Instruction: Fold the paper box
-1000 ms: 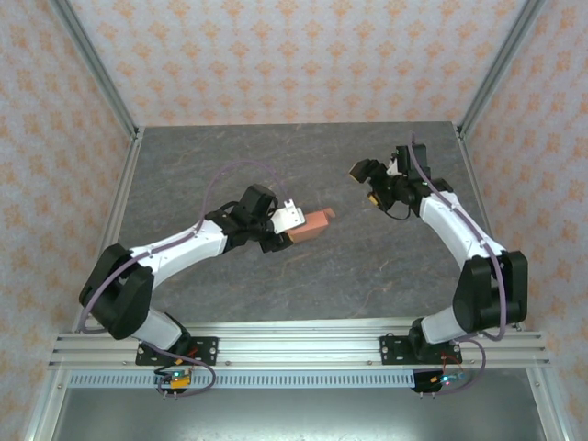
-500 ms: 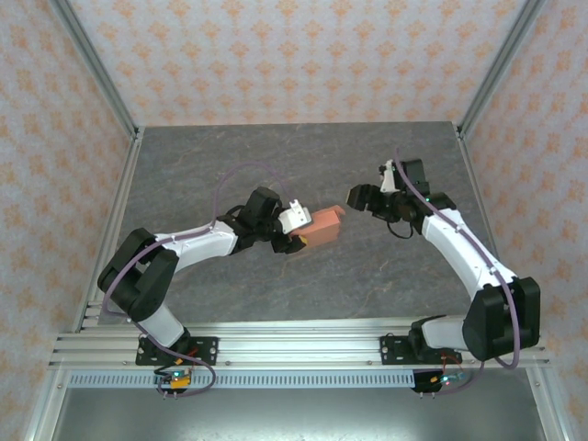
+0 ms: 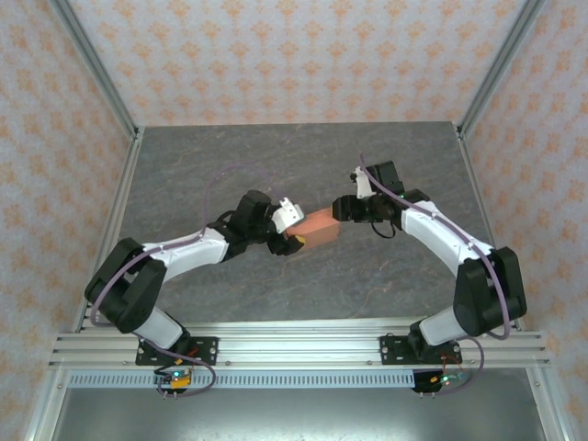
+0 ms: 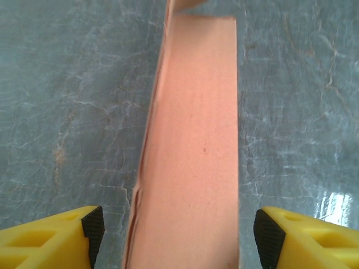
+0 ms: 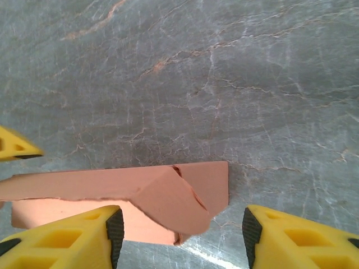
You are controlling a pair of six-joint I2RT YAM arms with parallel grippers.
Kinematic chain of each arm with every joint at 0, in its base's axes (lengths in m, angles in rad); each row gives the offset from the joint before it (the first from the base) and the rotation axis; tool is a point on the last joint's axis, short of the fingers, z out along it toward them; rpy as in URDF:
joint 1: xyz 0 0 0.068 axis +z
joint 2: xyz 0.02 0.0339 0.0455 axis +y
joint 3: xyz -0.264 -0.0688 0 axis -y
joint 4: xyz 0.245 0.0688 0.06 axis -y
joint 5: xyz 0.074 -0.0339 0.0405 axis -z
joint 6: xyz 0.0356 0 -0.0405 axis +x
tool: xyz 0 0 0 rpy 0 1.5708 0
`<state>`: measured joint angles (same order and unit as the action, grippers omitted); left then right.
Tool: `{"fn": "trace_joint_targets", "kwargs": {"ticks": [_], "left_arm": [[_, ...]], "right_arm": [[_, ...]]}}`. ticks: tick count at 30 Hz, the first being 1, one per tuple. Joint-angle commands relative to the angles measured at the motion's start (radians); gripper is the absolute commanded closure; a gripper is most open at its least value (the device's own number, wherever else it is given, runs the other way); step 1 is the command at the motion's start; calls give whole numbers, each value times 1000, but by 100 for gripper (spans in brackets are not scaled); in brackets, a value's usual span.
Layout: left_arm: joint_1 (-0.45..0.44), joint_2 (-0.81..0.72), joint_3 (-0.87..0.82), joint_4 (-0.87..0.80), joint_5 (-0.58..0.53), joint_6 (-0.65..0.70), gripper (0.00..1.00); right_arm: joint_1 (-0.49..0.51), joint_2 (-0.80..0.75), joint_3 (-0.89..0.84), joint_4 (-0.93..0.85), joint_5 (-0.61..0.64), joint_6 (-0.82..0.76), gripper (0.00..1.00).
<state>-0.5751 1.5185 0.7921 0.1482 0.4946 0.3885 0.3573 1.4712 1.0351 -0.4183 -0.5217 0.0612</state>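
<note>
From the top camera, the paper box point(image 3: 320, 226) sits over the middle of the table point(image 3: 230, 165) between the two arms. Its left end is hidden under the left pincer point(image 3: 298, 228) and its right end is met by the right pincer point(image 3: 343, 209). Whether it rests on the grey stone surface or hangs just above it is hard to make out. In the left wrist view the box runs as a long, plain salmon-orange strip up the middle, its near end cut off by the lower edge. The left pincer stands open, both black pads point(image 4: 93, 227) apart from the card. The seam along the strip's left side gapes slightly, and the inside cannot be seen. In the right wrist view the box lies crosswise with a rounded flap sticking out from its right end, its lower left corner hidden behind one yellow finger point(image 5: 61, 238). The right pincer is open around it, with a clear gap on the other side.
</note>
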Motion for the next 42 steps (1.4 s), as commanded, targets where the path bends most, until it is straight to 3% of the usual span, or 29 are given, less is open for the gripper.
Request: {"fn": "trace_joint_targets", "kwargs": {"ticks": [1, 8, 12, 15, 23, 25, 29, 35, 42], "left_arm": [[2, -111, -56, 95, -67, -137, 25], [1, -274, -174, 91, -189, -291, 23], [1, -333, -199, 57, -333, -566, 21], [-3, -353, -225, 98, -338, -712, 21], [-22, -339, -180, 21, -359, -780, 23], [-24, -330, -163, -12, -334, -790, 26], [-44, -318, -150, -41, -340, -808, 41], [-86, -296, -100, -146, -372, -789, 51], [-91, -241, -31, -218, -314, -787, 72]], "right_arm": [[17, 24, 53, 28, 33, -64, 41], [28, 63, 110, 14, 35, -77, 55], [32, 57, 109, 1, 32, -85, 61], [35, 58, 106, -7, 19, -75, 66], [55, 63, 94, 9, 12, -42, 72], [58, 61, 87, 19, 11, -29, 73], [61, 63, 83, 12, 20, -5, 77], [62, 65, 74, 13, 21, 14, 81], [64, 59, 70, 31, 21, 49, 82]]}}
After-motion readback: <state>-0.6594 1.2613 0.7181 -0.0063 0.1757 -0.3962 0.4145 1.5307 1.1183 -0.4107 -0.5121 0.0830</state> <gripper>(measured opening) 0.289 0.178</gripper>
